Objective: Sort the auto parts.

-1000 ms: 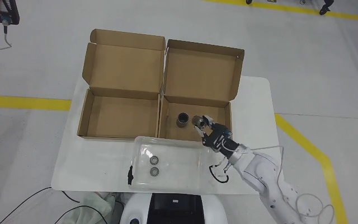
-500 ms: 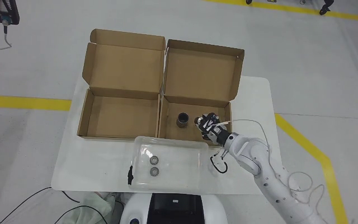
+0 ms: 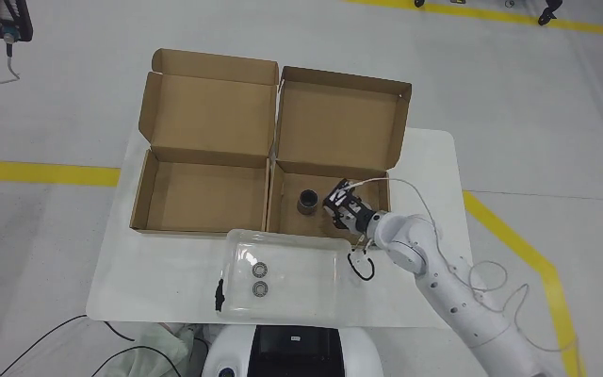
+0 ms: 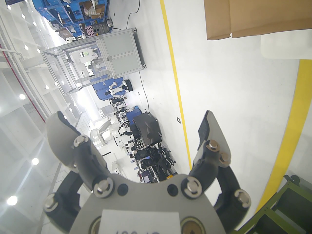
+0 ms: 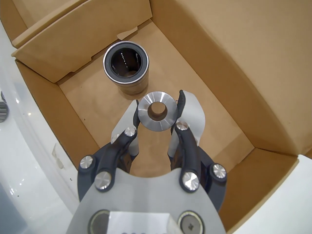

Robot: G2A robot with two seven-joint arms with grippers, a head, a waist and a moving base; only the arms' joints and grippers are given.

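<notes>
Seen from above, the right gripper (image 3: 340, 207) has come down and now sits inside the right cardboard box (image 3: 375, 193). It is just right of the upright linear bearing (image 3: 307, 201), while two small ring bearings (image 3: 261, 279) lie in the tray as before. The left wrist view shows the left gripper (image 4: 132, 120) spread wide on nothing, aimed away over the floor. In the right wrist view the fingers (image 5: 182, 98) clamp a silver bushing (image 5: 156, 124), bore facing the camera (whether it touches the box floor I cannot tell), close to the linear bearing.
</notes>
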